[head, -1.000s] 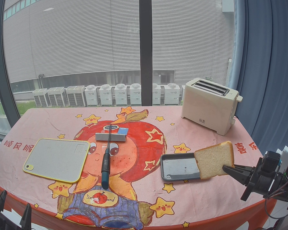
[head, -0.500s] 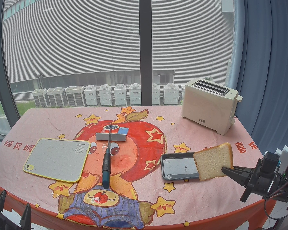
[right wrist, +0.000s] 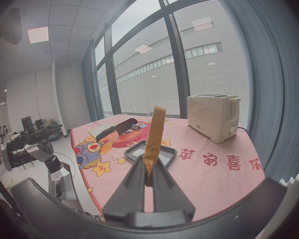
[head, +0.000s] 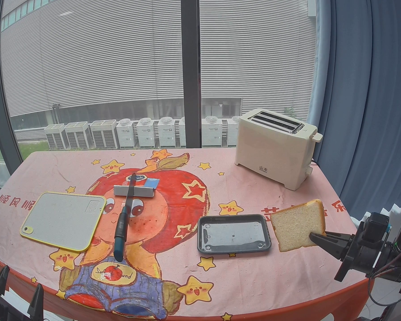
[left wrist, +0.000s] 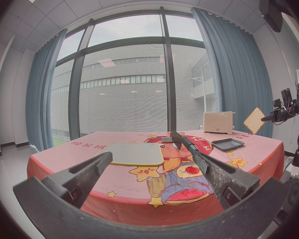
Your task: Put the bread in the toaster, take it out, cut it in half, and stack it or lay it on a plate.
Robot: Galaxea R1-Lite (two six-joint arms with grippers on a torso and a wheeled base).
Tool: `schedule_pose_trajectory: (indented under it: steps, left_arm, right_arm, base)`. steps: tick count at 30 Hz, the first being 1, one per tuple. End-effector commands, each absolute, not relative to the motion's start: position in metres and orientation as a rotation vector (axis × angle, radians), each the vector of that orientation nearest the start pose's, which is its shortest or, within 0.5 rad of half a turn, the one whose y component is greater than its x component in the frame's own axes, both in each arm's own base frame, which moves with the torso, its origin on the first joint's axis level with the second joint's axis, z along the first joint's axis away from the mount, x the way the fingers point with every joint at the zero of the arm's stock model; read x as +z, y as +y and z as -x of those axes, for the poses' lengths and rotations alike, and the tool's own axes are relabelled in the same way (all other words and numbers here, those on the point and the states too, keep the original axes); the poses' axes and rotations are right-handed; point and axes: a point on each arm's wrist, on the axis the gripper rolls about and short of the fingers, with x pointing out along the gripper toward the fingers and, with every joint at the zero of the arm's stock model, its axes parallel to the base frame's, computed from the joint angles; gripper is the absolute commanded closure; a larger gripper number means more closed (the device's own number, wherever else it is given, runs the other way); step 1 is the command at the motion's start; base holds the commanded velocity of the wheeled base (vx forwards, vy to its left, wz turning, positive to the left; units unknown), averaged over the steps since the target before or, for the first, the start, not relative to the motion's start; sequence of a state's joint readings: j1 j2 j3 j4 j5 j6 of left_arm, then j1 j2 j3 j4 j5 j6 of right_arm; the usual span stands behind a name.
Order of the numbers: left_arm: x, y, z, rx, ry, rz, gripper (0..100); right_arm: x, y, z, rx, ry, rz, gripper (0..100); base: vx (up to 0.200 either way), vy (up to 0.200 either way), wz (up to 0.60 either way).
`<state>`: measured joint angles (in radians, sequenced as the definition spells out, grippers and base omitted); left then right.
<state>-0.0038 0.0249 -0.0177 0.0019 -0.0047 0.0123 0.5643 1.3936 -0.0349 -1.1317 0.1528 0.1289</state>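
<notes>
**Head view.** The right gripper (head: 315, 236) was clenched on the lower corner of the bread slice (head: 297, 225). It held the slice on edge and clear of the table (head: 263, 281), probably so that it could drop into a slot of the toaster (head: 275, 147), which stood farther back. The dark tray (head: 234, 233) lay just beside the slice. The knife (head: 121, 223) lay with its blade propped on a knife rest (head: 134, 191), so the handle could be gripped. It lay near the cutting board (head: 62, 220), ready for the cutting step.

**Left wrist view.** The left gripper (left wrist: 151, 157) hung off the table's near edge with its jaws spread and nothing between them.

**Right wrist view.** The jaws pinched only the lower margin of the slice, leaving most of it free to enter a slot.

**Change.** The whole head picture had shifted, so the camera had moved. Half a second earlier the slice overlapped the tray's right end; it now stood clear of the tray. The grip was unchanged.
</notes>
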Motion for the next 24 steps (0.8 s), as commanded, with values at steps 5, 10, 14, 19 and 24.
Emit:
schedule_pose_trajectory:
  steps: [5,10,14,19,24]
  left_arm:
    - [0.0759,0.0,0.0209,-0.009,0.026,-0.012,0]
    - [0.0759,0.0,0.0209,-0.008,0.026,-0.014,0]
    - [0.0763,0.0,0.0211,-0.009,0.024,-0.014,0]
    - [0.0764,0.0,0.021,-0.011,0.023,-0.012,0]
    - [0.0759,0.0,0.0209,-0.012,0.026,-0.015,0]
  right_arm:
    - [0.1168,0.0867,-0.1314,0.695,0.276,-0.075,100]
    - [0.1173,0.0865,-0.1311,0.696,0.273,-0.076,100]
    - [0.1178,0.0863,-0.1316,0.693,0.269,-0.075,100]
    - [0.1183,0.0829,-0.1325,0.679,0.251,-0.039,100]
    - [0.1188,0.0808,-0.132,0.694,0.239,-0.021,100]
  base:
    - [0.0,0.0,0.0]
    - [0.0,0.0,0.0]
    - [0.0,0.0,0.0]
    - [0.0,0.0,0.0]
    - [0.0,0.0,0.0]
